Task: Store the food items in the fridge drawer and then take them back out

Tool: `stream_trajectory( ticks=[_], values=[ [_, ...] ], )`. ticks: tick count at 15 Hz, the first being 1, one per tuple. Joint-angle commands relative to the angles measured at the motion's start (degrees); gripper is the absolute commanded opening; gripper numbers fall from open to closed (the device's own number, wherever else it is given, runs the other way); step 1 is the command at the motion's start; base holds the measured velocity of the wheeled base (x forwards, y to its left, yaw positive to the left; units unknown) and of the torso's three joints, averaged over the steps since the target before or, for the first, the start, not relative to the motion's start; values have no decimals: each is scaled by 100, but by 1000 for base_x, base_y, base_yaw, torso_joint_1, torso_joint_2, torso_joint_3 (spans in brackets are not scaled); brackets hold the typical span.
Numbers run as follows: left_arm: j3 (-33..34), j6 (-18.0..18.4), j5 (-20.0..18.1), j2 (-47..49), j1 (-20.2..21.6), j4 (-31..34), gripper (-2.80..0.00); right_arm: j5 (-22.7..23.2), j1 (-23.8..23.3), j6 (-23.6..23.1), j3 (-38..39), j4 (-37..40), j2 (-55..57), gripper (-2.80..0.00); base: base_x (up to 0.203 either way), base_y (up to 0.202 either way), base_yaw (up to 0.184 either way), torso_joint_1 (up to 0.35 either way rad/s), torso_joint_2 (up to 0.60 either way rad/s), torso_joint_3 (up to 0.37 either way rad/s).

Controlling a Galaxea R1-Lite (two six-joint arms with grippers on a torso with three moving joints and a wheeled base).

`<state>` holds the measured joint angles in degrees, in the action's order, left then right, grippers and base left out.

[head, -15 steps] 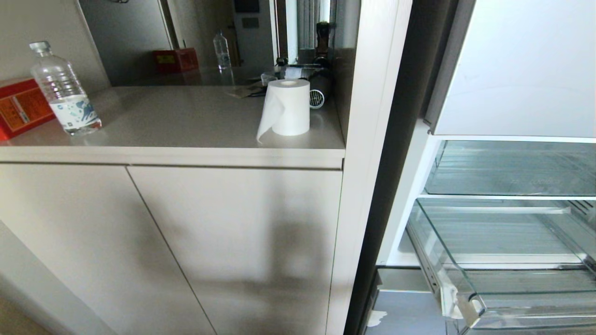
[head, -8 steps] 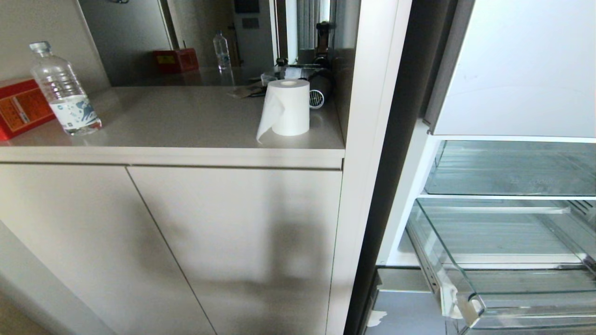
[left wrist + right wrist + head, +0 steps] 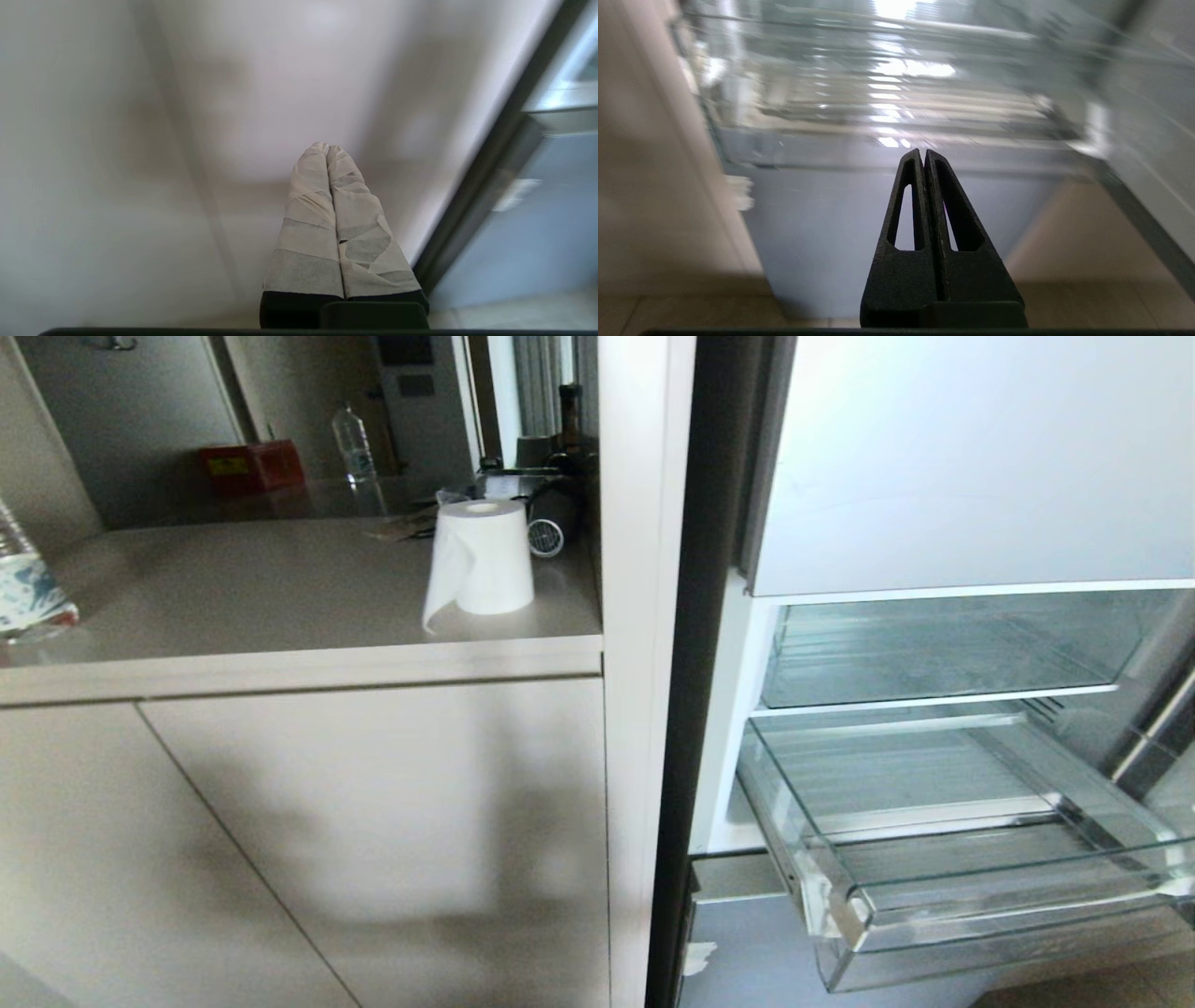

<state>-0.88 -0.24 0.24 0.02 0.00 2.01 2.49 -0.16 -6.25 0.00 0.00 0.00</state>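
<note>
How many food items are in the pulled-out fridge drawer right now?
0. The fridge drawer stands pulled out and looks empty; its far right end is cut off in the head view, so something could hide there.

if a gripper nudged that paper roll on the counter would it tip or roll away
The paper roll stands on its flat end, so it would probably slide or tip, not roll. It looks light and squashy. Its loose tail hanging at the front may drag or unwind.
</note>
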Motion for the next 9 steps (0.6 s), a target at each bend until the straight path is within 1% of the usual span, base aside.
stream_trajectory(
  ticks=[1,9],
  values=[
    [0,-2,2,-2,0,1,-280,-3,-2,21,9,9,0,-280,1,6,-176,2,2,7],
    [0,-2,2,-2,0,1,-280,-130,-2,208,9,0,0,-280,1,8,-175,3,4,2]
  ],
)
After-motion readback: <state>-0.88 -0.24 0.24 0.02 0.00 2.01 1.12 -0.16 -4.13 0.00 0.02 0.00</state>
